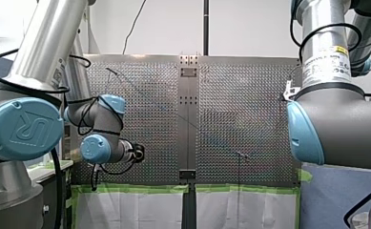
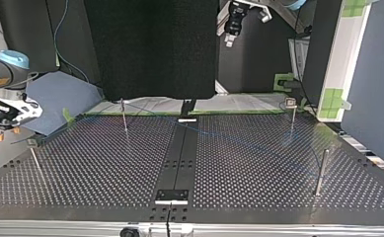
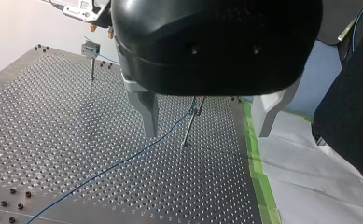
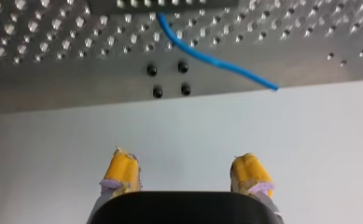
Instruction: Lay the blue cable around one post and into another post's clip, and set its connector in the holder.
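Slack is showing all along the blue cable (image 3: pixel 118 161), which is lying loose on the perforated table (image 3: pixel 39 121). In the left wrist view it is running from the near edge up to a thin post (image 3: pixel 189 125) that is standing ahead of the left gripper (image 3: pixel 207 114), roughly in line with the gap between its fingers. That gripper is hanging well above the plate, with its two metal fingers (image 3: pixel 146 112) standing wide apart and gripping nothing.

Farther off, near the table's corner, a post with a clip (image 3: pixel 90 50) is standing close to the right gripper (image 4: pixel 186 171). A thin blue line is passing by that clip, but I cannot tell whether the cable is sitting in it.

The right gripper is hovering just off the table's side, at the middle left of the top view. Its yellow pads (image 4: pixel 121 170) are spread wide and nothing is sitting between them. Ahead of it, in its own wrist view, one end of the cable is sticking out past the table's edge, just beside four dark screws (image 4: pixel 169 79). I cannot make out a connector on that end.

In the top view the cable is showing only faintly, crossing the plate from the thin post at the upper left toward a thick post (image 2: pixel 321 170) at the lower right. A second clip post (image 2: pixel 291 114) is standing at the upper right.
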`<action>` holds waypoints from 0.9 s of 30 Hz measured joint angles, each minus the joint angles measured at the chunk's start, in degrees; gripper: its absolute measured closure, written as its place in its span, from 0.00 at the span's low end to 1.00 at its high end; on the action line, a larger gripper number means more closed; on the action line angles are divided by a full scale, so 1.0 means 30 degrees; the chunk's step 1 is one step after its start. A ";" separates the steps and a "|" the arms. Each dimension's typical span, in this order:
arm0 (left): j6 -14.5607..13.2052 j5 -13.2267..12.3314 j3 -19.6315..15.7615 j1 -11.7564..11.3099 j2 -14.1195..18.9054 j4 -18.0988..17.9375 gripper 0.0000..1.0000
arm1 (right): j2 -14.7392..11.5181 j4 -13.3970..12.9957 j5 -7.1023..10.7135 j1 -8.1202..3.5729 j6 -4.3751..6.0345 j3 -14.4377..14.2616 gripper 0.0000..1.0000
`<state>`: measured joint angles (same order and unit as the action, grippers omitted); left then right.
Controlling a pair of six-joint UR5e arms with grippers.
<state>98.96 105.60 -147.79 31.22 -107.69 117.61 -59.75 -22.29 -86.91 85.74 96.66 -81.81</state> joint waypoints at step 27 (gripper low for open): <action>0.0045 -0.0005 -0.0287 -0.0004 -0.0003 -0.0144 0.00 | -0.2285 -0.3152 -0.0140 0.0924 0.0094 -0.4010 0.00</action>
<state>99.10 105.58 -148.65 31.20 -107.70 117.18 -66.60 -31.74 -87.33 88.51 96.95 -93.84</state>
